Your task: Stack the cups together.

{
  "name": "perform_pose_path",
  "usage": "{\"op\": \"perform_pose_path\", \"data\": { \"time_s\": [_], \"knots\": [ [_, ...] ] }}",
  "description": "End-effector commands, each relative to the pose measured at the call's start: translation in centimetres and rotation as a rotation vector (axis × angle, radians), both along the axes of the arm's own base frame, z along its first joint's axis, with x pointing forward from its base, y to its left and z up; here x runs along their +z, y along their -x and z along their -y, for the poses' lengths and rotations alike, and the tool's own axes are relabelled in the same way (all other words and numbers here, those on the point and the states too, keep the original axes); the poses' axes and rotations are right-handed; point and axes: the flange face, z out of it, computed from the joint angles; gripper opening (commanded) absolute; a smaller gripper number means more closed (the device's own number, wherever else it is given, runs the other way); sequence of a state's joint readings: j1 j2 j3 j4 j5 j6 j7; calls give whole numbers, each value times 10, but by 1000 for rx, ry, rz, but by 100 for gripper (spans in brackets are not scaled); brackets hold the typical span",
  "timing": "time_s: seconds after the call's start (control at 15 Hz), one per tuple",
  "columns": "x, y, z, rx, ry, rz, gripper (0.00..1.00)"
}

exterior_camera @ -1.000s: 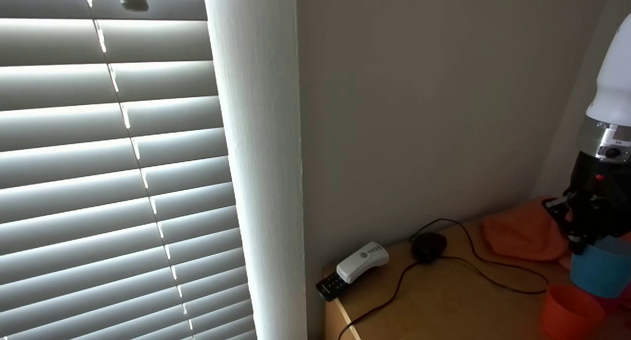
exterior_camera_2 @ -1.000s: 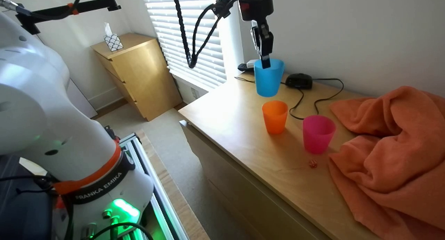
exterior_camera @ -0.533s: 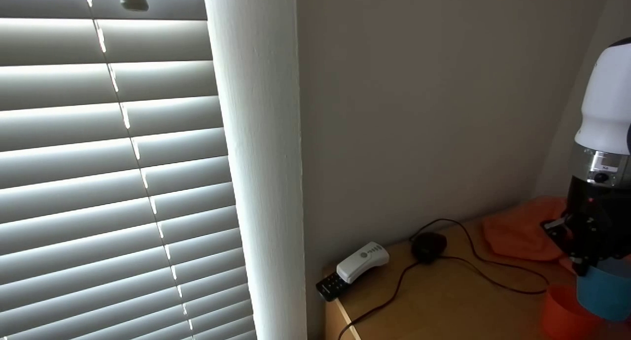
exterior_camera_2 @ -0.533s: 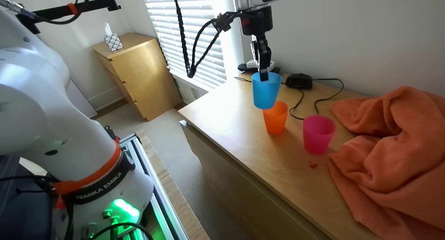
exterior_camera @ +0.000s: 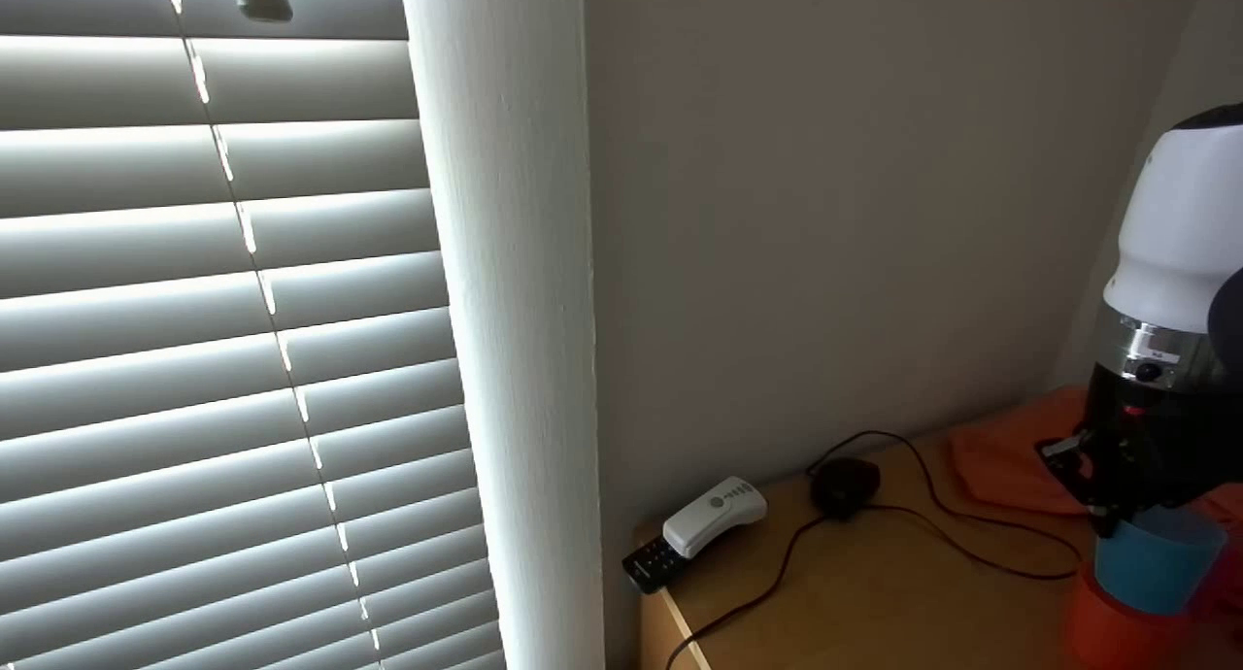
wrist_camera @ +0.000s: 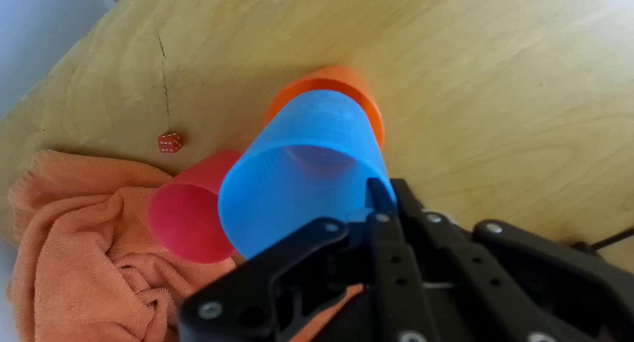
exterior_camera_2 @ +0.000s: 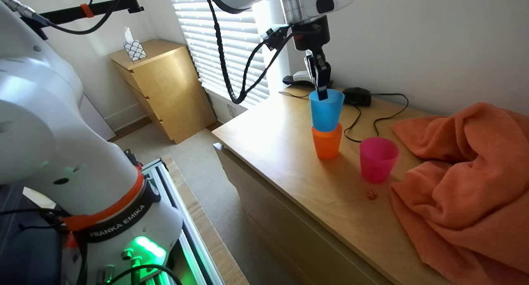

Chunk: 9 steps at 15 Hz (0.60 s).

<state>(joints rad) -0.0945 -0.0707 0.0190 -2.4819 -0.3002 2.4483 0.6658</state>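
The blue cup (exterior_camera_2: pixel 326 111) hangs roughly upright from my gripper (exterior_camera_2: pixel 321 96). In the wrist view the fingertips (wrist_camera: pixel 389 186) are shut on the blue cup's rim (wrist_camera: pixel 317 129), one finger inside and one outside. The orange cup (exterior_camera_2: pixel 327 146) stands upright on the dresser top. The blue cup's base is at the orange cup's mouth; in the wrist view the orange rim (wrist_camera: pixel 342 77) shows around its far side. How deep the base sits is hard to tell. The pink cup (exterior_camera_2: pixel 378 161) stands upright beside them and also shows in the wrist view (wrist_camera: pixel 185 223).
An orange towel (exterior_camera_2: pixel 475 186) lies beside the pink cup. A small red die (exterior_camera_2: pixel 372 194) lies near it. A black device (exterior_camera_2: pixel 357 96) with a cable sits behind the cups by the wall. Remotes (exterior_camera: pixel 716 517) lie at the dresser's corner. The dresser's front edge (exterior_camera_2: pixel 289 196) is close.
My gripper has lowered with the blue cup, so the blue cup's base went from above the orange cup to its mouth. Orange and pink cups have not moved.
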Motion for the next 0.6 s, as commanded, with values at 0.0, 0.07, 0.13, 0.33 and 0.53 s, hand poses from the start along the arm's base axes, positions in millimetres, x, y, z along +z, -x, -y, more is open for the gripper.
{"op": "perform_pose_path", "data": {
  "time_s": [0.0, 0.07, 0.13, 0.33, 0.53],
  "knots": [
    [-10, -6, 2, -7, 19, 16, 1],
    [-12, -8, 2, -9, 18, 17, 1],
    [-14, -9, 3, -11, 17, 18, 1],
    [-21, -12, 5, -16, 18, 15, 1],
    [-26, -13, 7, -18, 14, 2, 1]
  ]
}}
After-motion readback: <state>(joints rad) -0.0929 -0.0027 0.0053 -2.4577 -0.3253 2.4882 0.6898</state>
